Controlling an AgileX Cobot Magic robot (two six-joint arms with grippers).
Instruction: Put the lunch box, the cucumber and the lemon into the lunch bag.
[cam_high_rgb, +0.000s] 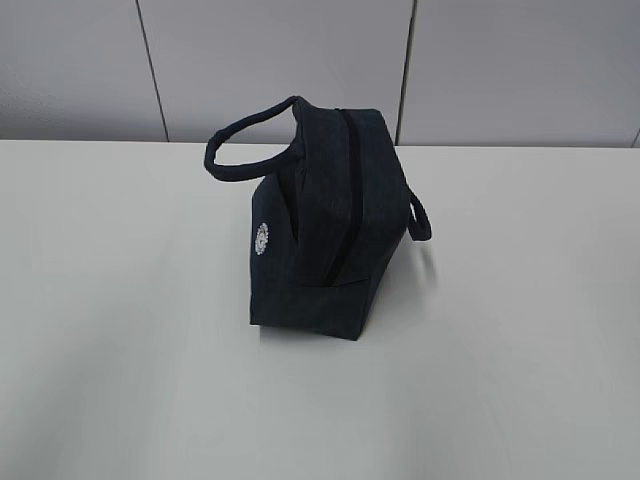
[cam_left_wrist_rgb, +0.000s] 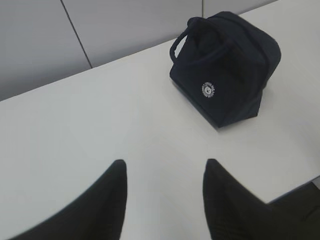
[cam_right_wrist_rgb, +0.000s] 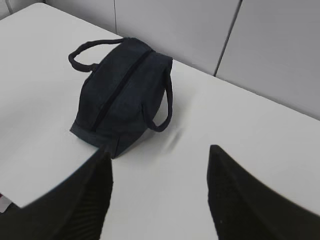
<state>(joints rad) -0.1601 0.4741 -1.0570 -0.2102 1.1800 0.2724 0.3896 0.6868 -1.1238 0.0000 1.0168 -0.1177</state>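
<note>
White table (cam_high_rgb: 120, 300), one lunch bag (cam_high_rgb: 330, 230)

One lunch bag (cam_high_rgb: 330, 240) stands on the single white bench (cam_high_rgb: 120, 330) — the only object resting there. It carries two loop handles, one on each side, one zipper line along its top, and one small round white logo (cam_high_rgb: 262, 238) on its end panel. Two end effectors show, one per wrist view — the left end effector (cam_left_wrist_rgb: 165, 172) and the right end effector (cam_right_wrist_rgb: 160, 160) — each with two dark fingers spread apart.
</note>
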